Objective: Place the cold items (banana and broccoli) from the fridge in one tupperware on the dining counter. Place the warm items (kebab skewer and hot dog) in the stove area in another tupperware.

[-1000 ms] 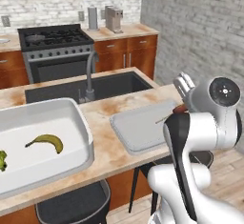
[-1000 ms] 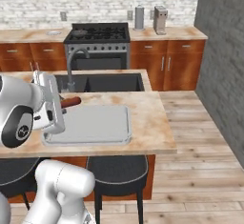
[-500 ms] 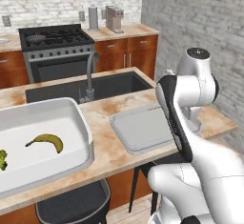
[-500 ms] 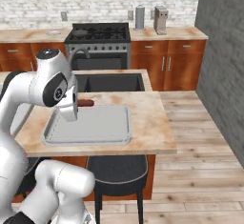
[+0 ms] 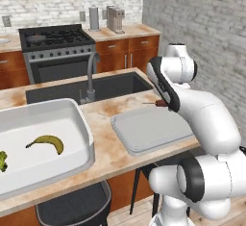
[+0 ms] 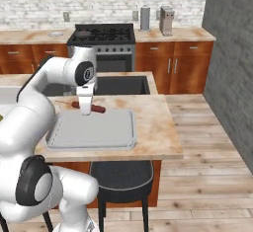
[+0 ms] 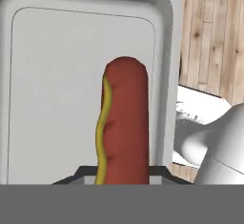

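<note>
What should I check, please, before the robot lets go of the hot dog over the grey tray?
1. Hot dog is held in the jaws: ok.
2. Hot dog is above the grey tray: ok, by the hand view.
3. Tray floor under it is bare: ok.
4. Hot dog is low enough to drop softly: cannot tell.
5. Banana and broccoli are already in the white tub: ok.
6. Kebab skewer is in the tray: not ok.

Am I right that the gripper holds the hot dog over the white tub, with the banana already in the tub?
Not quite: the gripper holds the hot dog over the grey tray, as the hand view shows. The banana does lie in the white tub.
</note>
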Tool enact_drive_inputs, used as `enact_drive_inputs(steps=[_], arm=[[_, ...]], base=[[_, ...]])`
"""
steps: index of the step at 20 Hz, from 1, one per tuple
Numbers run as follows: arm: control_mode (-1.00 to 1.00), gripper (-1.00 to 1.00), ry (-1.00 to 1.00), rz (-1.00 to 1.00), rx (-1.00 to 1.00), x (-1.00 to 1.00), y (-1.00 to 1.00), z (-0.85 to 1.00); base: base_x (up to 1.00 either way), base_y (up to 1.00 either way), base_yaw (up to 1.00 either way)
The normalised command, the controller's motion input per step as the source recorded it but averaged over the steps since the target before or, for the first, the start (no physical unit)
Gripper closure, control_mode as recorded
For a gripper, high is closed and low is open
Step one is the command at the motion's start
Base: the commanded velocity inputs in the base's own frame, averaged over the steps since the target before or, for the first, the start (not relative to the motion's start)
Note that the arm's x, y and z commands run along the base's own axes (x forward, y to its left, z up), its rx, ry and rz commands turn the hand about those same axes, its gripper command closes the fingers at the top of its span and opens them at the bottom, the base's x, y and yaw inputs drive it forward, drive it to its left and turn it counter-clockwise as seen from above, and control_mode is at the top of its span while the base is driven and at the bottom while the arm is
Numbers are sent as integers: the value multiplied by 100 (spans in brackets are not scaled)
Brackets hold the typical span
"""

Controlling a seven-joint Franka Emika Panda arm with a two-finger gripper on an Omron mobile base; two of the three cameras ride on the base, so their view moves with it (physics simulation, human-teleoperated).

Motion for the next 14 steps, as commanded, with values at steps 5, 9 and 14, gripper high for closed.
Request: enact_drive_inputs(steps=[5,9,14], arm=[[-100,100,4,0,0,21,0,-63],[-100,100,-1,-17,0,14,10,-54],[-100,100,-1,-36,0,13,14,-43]], base=[[0,0,0],[0,0,0],[0,0,0]])
